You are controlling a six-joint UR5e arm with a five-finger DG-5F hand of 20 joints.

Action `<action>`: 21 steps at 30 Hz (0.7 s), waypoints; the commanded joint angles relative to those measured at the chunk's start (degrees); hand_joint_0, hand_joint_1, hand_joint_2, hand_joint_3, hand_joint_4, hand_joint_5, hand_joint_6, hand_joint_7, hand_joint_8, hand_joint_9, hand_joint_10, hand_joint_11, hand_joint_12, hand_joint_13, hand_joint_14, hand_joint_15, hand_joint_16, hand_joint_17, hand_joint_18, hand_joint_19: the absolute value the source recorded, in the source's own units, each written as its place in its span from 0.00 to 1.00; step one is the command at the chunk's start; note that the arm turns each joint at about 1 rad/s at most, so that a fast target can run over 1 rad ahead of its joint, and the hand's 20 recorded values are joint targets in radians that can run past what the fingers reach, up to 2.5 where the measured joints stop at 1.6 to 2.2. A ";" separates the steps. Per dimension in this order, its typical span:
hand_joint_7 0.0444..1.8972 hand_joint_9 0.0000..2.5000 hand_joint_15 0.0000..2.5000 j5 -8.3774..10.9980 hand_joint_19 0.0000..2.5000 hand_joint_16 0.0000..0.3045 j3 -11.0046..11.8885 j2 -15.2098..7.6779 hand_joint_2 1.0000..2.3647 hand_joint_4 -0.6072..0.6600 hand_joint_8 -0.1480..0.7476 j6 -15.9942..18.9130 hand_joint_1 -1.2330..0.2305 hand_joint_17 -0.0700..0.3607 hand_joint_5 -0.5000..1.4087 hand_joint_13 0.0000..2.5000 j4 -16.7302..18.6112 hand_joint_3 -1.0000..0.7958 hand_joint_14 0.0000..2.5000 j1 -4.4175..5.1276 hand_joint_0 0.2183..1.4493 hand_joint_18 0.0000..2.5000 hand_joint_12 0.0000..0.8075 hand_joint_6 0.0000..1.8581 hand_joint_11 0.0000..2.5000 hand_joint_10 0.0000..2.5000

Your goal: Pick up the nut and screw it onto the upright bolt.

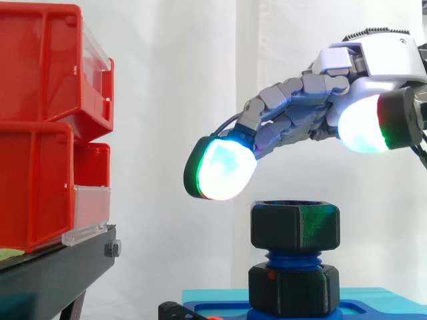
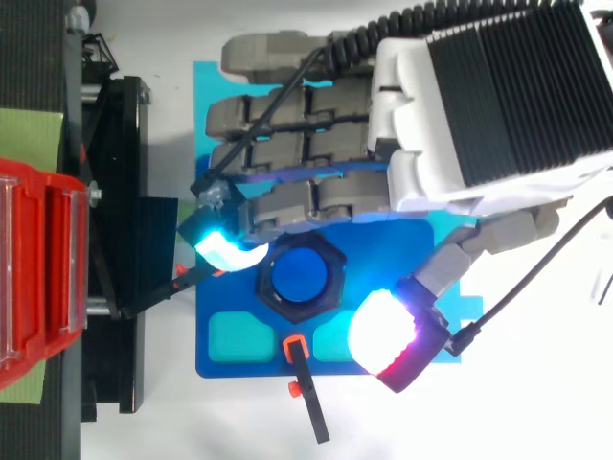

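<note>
Two black hex pieces stack at the lower middle of the side view: the nut (image 1: 295, 227) on top and a second hex (image 1: 293, 288) below it, with the blue thread of the bolt (image 1: 288, 257) showing in the gap between them. The nut is on the upright bolt's top, level, and the bolt stands on a blue plate (image 1: 380, 308).

The hand (image 1: 313, 100) reaches in from the right above the nut, apart from it. Its fingers are stretched out leftward with a slight downward bend, spread wide and holding nothing. One fingertip (image 1: 223, 168), glowing white and green, hangs above and to the left of the nut, and the thumb pad (image 1: 360, 127) glows white higher up on the right.

From above, the bolt's blue end (image 2: 299, 275) sits inside the black hex ring of the nut. The lit fingertip (image 2: 230, 251) and the thumb pad (image 2: 383, 331) lie on opposite sides of the nut (by the side view both are above it, not touching). A black clamp with an orange tip (image 2: 305, 383) lies at the near edge of the plate.

Red bins (image 1: 40, 133) sit on a black stand (image 1: 53, 273) at the left, well apart from the bolt.
</note>
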 commanded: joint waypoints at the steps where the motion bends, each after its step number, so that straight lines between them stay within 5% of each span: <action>1: 0.26 0.15 0.00 0.03 0.00 0.25 -0.89 -0.01 0.00 0.61 0.43 0.40 0.61 0.56 0.17 0.10 0.12 0.28 0.00 0.28 0.20 0.00 0.49 0.27 0.00 0.00; 9: 0.27 0.16 0.00 0.03 0.00 0.25 -1.33 -0.01 0.00 0.64 0.44 0.67 0.62 0.56 0.18 0.10 1.44 0.28 0.00 0.37 0.19 0.00 0.49 0.27 0.00 0.00; 21: 0.45 0.22 0.00 0.03 0.00 0.20 -1.33 -0.01 0.00 0.71 0.51 1.02 0.61 0.48 0.21 0.15 1.44 0.28 0.00 0.37 0.21 0.03 0.50 0.27 0.00 0.00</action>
